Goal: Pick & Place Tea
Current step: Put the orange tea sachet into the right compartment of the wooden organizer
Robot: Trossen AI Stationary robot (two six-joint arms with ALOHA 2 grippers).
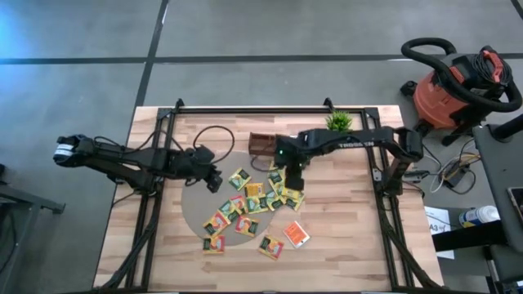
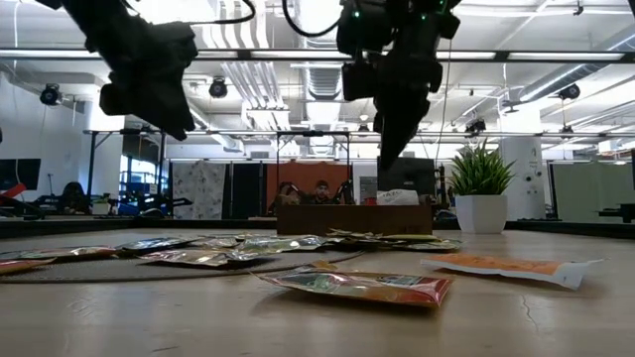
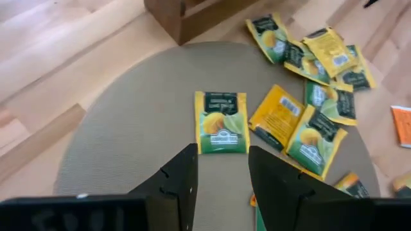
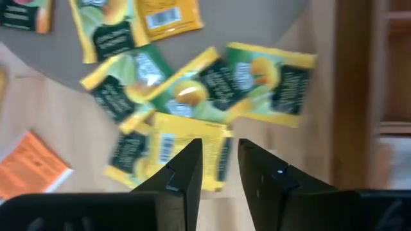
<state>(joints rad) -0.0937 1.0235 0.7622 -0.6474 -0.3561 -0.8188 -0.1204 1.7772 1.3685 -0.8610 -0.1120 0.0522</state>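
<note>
Right tool (image 4: pixel 218 163), jaws narrow and empty, hovers over the tea sachets (image 1: pixel 253 204) to pick one; left tool (image 3: pixel 221 173) waits open.

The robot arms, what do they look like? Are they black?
Yes, both arms are dark, thin and jointed, with black cables looping beside them. The left gripper and right gripper each have two flat black fingers. The right arm carries pale lettering and a small green light.
</note>
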